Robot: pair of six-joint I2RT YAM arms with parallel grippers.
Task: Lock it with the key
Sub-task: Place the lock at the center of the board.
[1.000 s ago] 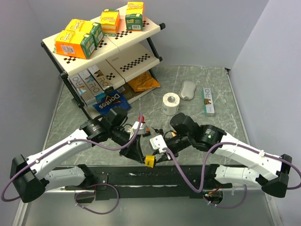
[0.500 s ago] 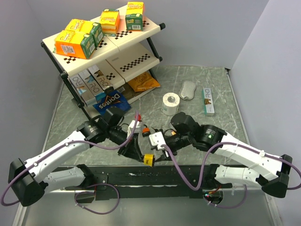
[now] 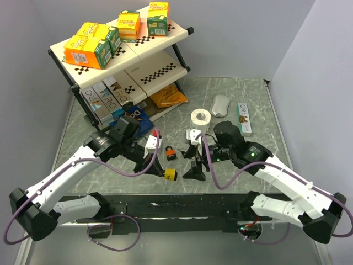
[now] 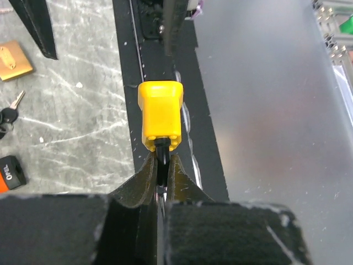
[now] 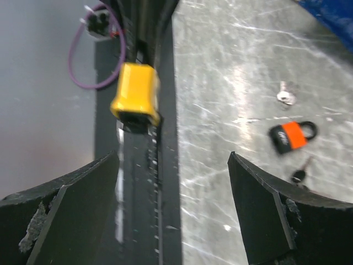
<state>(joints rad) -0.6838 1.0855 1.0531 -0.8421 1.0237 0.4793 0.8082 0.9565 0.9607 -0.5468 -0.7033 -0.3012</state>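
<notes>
Lately altered: the right gripper (image 3: 193, 162), half a second ago crowded against the yellow padlock (image 4: 160, 115), has drawn off toward 12 o'clock and stands clear of it, jaws spread wide with nothing between them. The left gripper (image 4: 160, 163) has kept its hold, fingers pinched narrow on the lock's dark shackle, and has carried the lock slightly toward 12 o'clock. Location of item: raised off the marble table (image 3: 248, 94) near its 6 o'clock edge, at 6 o'clock of a small orange padlock (image 3: 170, 151) lying flat. Condition of item: boxy yellow body, glossy, slightly tapered, pointing away from the left fingers. The keyway end shows in the right wrist view as a dark recess with no key seen in it (blur there forbids certainty). Loose keys: one silver key (image 5: 284, 94) and one black-headed key (image 5: 300, 174), both on the table near the orange padlock. Reading for the task: with the right gripper empty and no key visible in the yellow body, the key-turn appears either finished or not begun. Whether the shackle is seated cannot be told, as the left fingers cover it.
</notes>
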